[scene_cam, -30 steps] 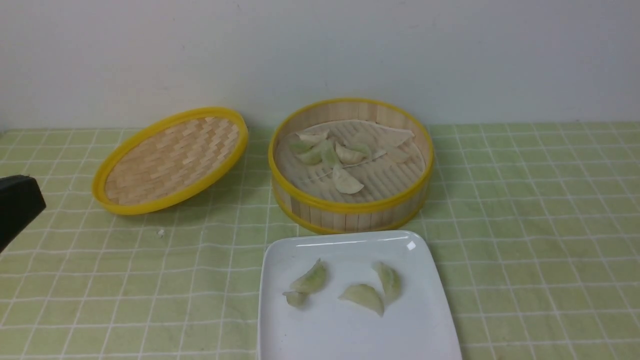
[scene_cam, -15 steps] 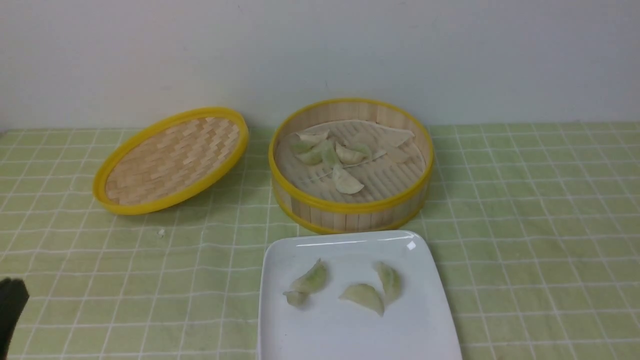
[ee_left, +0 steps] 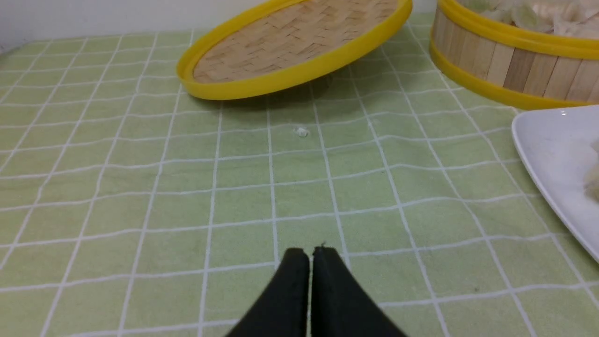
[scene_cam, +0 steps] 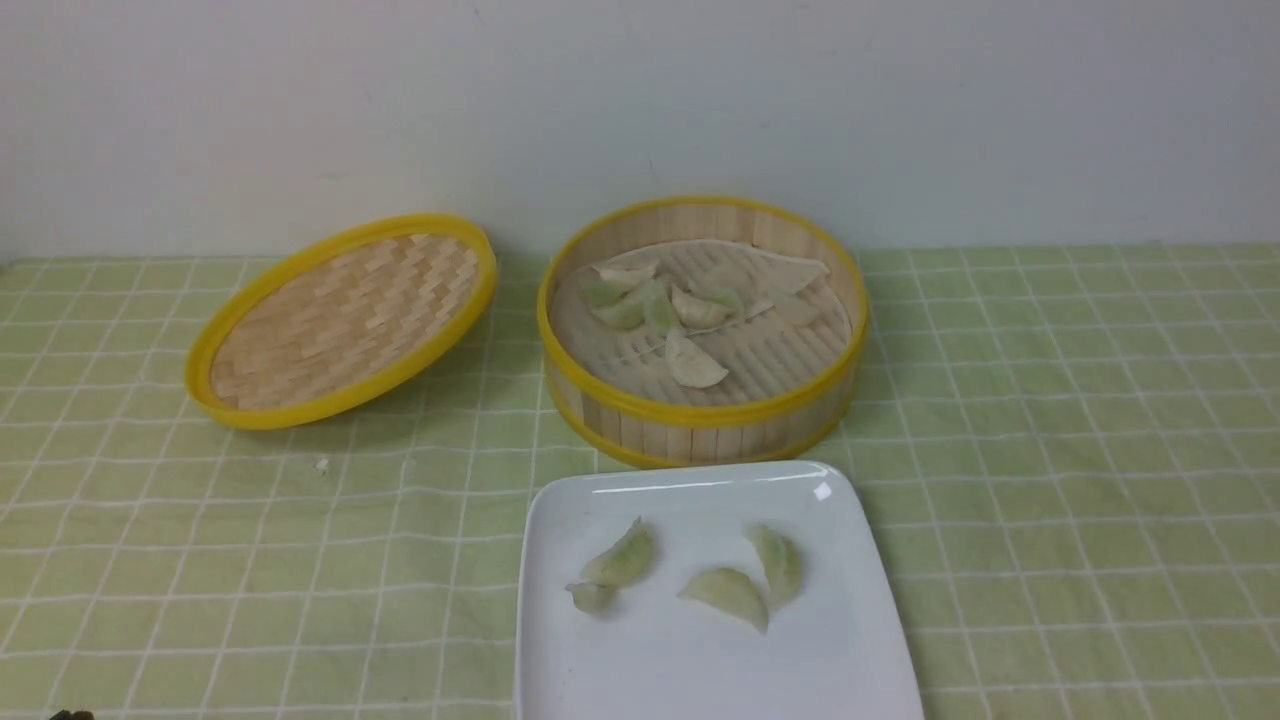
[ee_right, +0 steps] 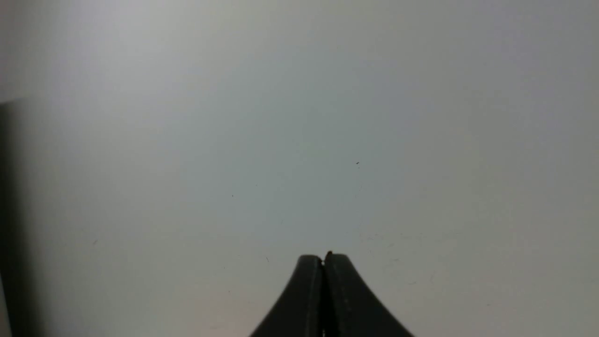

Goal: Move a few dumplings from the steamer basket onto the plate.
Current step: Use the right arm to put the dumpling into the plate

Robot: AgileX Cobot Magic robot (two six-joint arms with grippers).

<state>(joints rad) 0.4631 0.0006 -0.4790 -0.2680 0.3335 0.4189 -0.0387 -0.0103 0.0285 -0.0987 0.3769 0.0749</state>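
The steamer basket (scene_cam: 700,425) stands at the table's middle back and holds several pale dumplings (scene_cam: 692,365). The white square plate (scene_cam: 700,670) lies just in front of it with three dumplings (scene_cam: 725,592) and a small scrap on it. My left gripper (ee_left: 309,252) is shut and empty, low over the cloth at the front left, well away from the plate (ee_left: 552,159) and basket (ee_left: 510,70). My right gripper (ee_right: 323,257) is shut and empty, facing a blank pale surface; it is out of the front view.
The shallow woven lid (scene_cam: 340,320) leans tilted left of the basket, also in the left wrist view (ee_left: 290,51). A small white crumb (scene_cam: 321,465) lies on the green checked cloth (scene_cam: 1050,450). A white wall runs behind the table.
My left gripper has pulled back toward the front left edge and has almost left the front view. The dumplings, basket and plate have not moved.
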